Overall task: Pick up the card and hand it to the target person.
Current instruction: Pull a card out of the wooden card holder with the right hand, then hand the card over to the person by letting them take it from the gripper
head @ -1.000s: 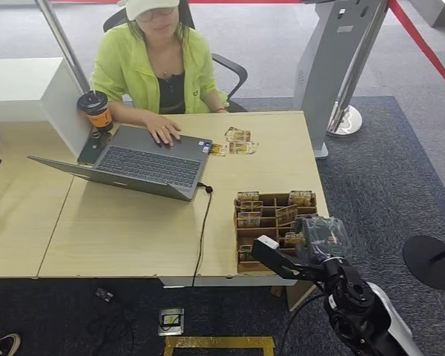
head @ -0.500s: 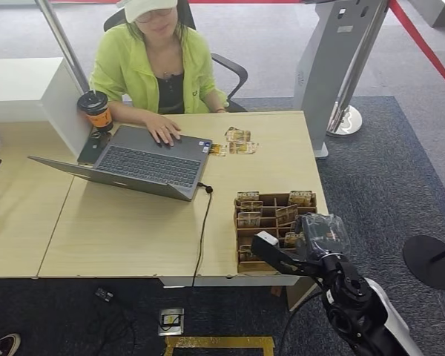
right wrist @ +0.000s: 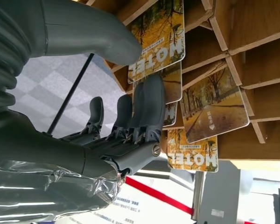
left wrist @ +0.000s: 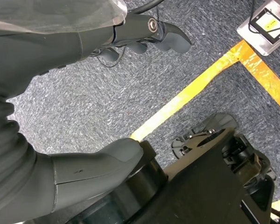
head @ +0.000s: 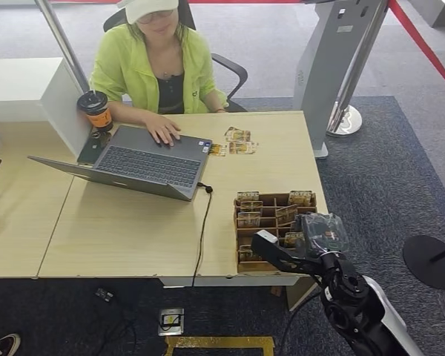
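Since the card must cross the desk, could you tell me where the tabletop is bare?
Bare patches: between the laptop and the table's near edge, left of the card rack; and the far right corner beyond the loose cards. Crowded: the laptop, cup and the person's hand, and the rack where the right hand works.

Open laptop [head: 139,163] with cable [head: 201,230], lidded coffee cup [head: 96,110], white box [head: 27,93] on table [head: 125,230], all well left of the hand.
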Motion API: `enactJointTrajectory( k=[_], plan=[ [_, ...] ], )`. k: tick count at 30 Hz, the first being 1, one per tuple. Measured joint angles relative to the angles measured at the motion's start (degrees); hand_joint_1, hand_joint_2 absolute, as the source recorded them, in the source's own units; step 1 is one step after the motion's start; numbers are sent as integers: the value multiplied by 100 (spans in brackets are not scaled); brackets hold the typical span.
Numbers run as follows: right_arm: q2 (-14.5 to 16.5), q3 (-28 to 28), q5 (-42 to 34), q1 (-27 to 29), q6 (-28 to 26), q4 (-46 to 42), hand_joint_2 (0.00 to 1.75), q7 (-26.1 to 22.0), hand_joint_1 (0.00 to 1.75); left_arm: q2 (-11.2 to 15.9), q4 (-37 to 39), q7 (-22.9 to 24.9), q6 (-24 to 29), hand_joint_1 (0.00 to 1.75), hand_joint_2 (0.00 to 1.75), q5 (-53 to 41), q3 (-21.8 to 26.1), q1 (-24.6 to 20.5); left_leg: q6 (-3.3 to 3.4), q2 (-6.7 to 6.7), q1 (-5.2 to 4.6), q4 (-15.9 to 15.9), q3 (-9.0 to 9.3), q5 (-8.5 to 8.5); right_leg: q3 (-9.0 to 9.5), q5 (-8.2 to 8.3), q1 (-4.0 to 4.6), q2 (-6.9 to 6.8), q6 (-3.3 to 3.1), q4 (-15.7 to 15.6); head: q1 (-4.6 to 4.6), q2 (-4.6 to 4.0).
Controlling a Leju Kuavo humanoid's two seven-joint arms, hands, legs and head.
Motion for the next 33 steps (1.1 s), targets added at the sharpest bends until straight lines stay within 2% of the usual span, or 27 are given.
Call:
enactJointTrajectory(
  k=[13,19,24,33],
  plan=[
    [37,0,0,-10,-10,150,175,9,101,-16,0,12,-14,0,175,-24,-2,-2,0,0,0,0,0,0,0,0,0,0,0,0,-1,0],
    [38,0,0,-9,-18,198,175,15,124,-17,0,12,-10,0,175,-43,-4,-2,0,0,0,0,1,0,0,0,0,0,0,0,-2,0],
    [39,0,0,-6,-45,201,175,21,153,-20,0,12,-1,0,175,-45,-4,-1,0,0,0,0,2,0,0,0,0,0,0,0,0,0],
    [38,1,40,34,-79,116,175,37,169,-23,0,12,23,0,175,-44,-4,2,0,1,0,0,3,0,1,0,0,1,0,0,-1,0]
  ],
)
